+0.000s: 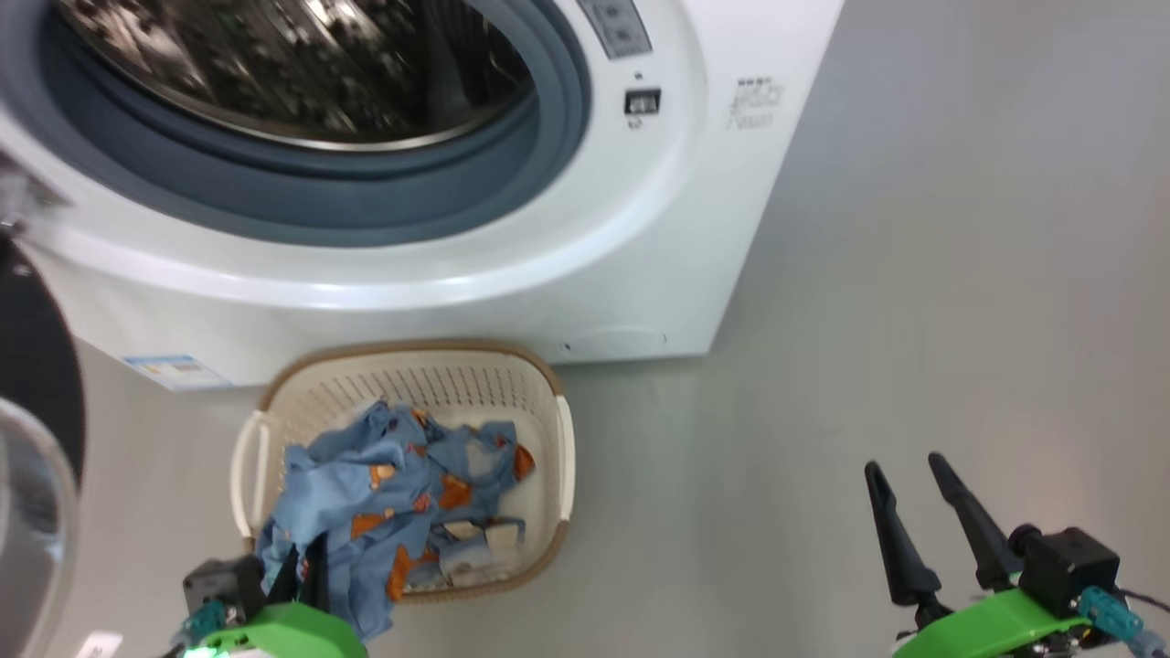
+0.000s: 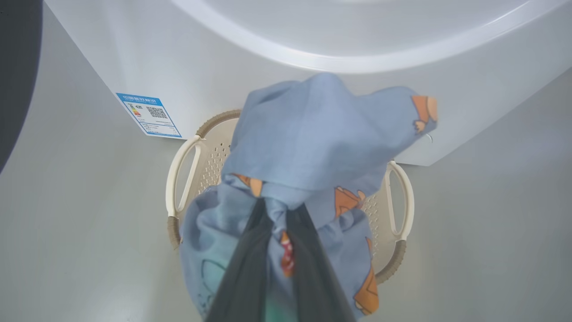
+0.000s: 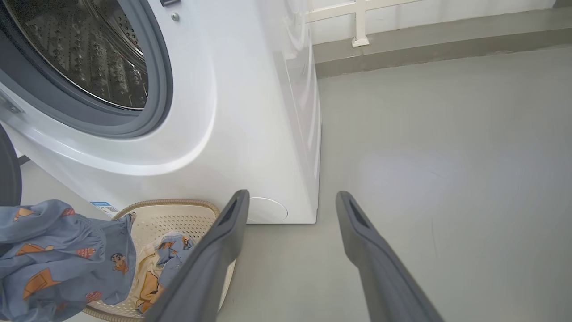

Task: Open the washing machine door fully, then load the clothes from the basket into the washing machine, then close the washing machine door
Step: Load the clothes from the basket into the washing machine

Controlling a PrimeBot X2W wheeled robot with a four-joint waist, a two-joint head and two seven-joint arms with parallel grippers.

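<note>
The washing machine (image 1: 640, 256) stands with its steel drum (image 1: 302, 64) exposed. The washing machine door (image 1: 32, 457) hangs swung out at the left edge, black rim and glass showing. Below the drum sits the basket (image 1: 411, 366) on the floor. The clothes (image 1: 393, 484), light blue with orange figures, lie in it and drape over its near rim. My left gripper (image 1: 306, 562) is shut on a bunch of the clothes (image 2: 313, 143), the fabric pinched between its fingertips (image 2: 261, 210) above the basket (image 2: 178, 170). Over bare floor to the right, my right gripper (image 1: 905, 463) stands open and holds nothing.
Grey floor (image 1: 914, 274) spreads to the right of the machine. A blue label sticker (image 2: 149, 114) sits low on the machine's front. In the right wrist view a wall base with a white frame (image 3: 357, 27) runs behind the machine (image 3: 232, 112).
</note>
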